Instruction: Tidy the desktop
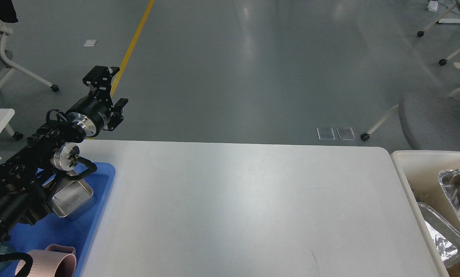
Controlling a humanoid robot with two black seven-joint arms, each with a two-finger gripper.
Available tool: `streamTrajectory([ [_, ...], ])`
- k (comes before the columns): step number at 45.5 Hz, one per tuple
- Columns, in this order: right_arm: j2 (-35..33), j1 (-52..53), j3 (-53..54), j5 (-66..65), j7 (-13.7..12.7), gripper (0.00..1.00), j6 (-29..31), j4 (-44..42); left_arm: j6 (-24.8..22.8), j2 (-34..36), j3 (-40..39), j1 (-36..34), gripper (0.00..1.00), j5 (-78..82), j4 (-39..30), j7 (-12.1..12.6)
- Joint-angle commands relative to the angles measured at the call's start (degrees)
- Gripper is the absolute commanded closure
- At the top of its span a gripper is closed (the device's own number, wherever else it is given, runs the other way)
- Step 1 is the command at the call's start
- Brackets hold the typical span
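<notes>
Risk is slight: the large smooth white desktop (233, 207) fills the middle, bare, and the left gripper (108, 96) (fingers spread, holding nothing) could clip the blue plastic tray (99, 192) when lowering.

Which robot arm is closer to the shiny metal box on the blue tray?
Left. The left gripper is raised beyond the square silver metal box on the blue plastic tray, its arm passing over it. The right arm is not in view.

The left end effector (108, 94) hangs above the far left corner of the white bench (233, 207), fingers apart and gripping nothing. A metal tin (74, 198) and pink cup (60, 261) sit in the blue tray (99, 192) (bench's left edge).
</notes>
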Motion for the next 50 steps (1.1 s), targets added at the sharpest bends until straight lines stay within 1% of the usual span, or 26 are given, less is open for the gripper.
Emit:
streamTrajectory([
  [1, 1.7, -1.6, 0.1, 0.8, 0.2, 1.00, -2.0, -0.2, 1.0, -0.2, -0.6, 0.1, 0.04, -1.3, 0.5, -0.1],
  [6, 2.0, -1.7, 0.0, 1.8, 0.2, 1.00, -3.1, -0.2, 1.6, -0.2, -0.7, 0.5, 0.04, -1.3, 0.6, -0.1],
  [7, 2.0, -1.7, 0.0, 2.0, 0.1, 0.88, -3.3, -0.2, 1.6, -0.2, -0.7, 0.5, 0.04, -1.3, 0.6, -0.1],
  [8, 2.0, -1.7, 0.0, 2.2, 0.1, 0.68, -3.4, -0.2, 1.6, -0.2, -0.7, 0.5, 0.04, -1.3, 0.6, -0.1],
  [9, 2.0, -1.7, 0.1, 2.5, 0.1, 0.44, -3.5, -0.2, 1.6, -0.1, -0.7, 0.5, 0.04, -1.3, 0.6, -0.1],
  [10, 2.0, -1.7, 0.4, 2.9, 0.1, 0.26, -3.7, -0.2, 1.6, -0.1, -0.7, 0.5, 0.04, -1.3, 0.6, -0.1],
  [12, 2.0, -1.7, 0.2, 4.2, 0.1, 0.18, -3.7, -0.2, 1.6, 0.0, -0.8, 0.5, 0.04, -1.4, 0.6, -0.2],
  [14, 2.0, -1.8, 0.0, 5.7, 0.0, 0.04, -3.8, -0.2, 1.6, 0.0, -0.9, 0.4, 0.04, -1.4, 0.6, -0.2],
  [15, 2.0, -1.8, -0.1, 6.4, 0.0, 0.00, -3.8, -0.2, 1.6, 0.0, -0.9, 0.4, 0.04, -1.4, 0.6, -0.2],
  [26, 2.0, -1.6, 0.3, 8.0, 0.1, 0.00, -3.8, 0.0, 1.6, 0.2, -1.2, 0.4, 0.04, -1.4, 0.6, -0.2],
  [30, 2.0, -0.6, 0.9, 8.9, 0.1, 0.00, -5.2, 0.1, 1.6, 0.2, -1.9, 0.4, 0.04, -1.4, 0.6, -0.1],
  [33, 2.1, 2.1, 0.9, 9.7, 0.4, 0.00, -8.3, 0.5, 1.6, 0.2, -2.5, 0.4, 0.04, -1.4, 0.6, -0.1],
  [37, 3.6, 10.0, 0.9, 10.3, 0.8, 0.00, -13.7, 0.4, 1.6, 0.2, -2.8, 0.4, 0.04, -1.4, 0.6, -0.1],
  [41, 7.0, 16.6, 0.9, 10.3, 1.1, 0.00, -18.6, 0.5, 1.6, 0.4, -2.9, 0.2, 0.04, -1.4, 0.6, -0.1],
  [45, 10.8, 20.6, 0.8, 10.3, 1.3, 0.00, -21.2, 0.6, 1.6, 0.4, -2.9, 0.1, 0.04, -1.8, 0.6, -0.1],
  [50, 14.4, 24.6, 0.8, 10.3, 1.4, 0.00, -22.4, 0.6, 1.5, 0.4, -3.6, 0.0, 0.04, -4.4, 0.6, -0.3],
])
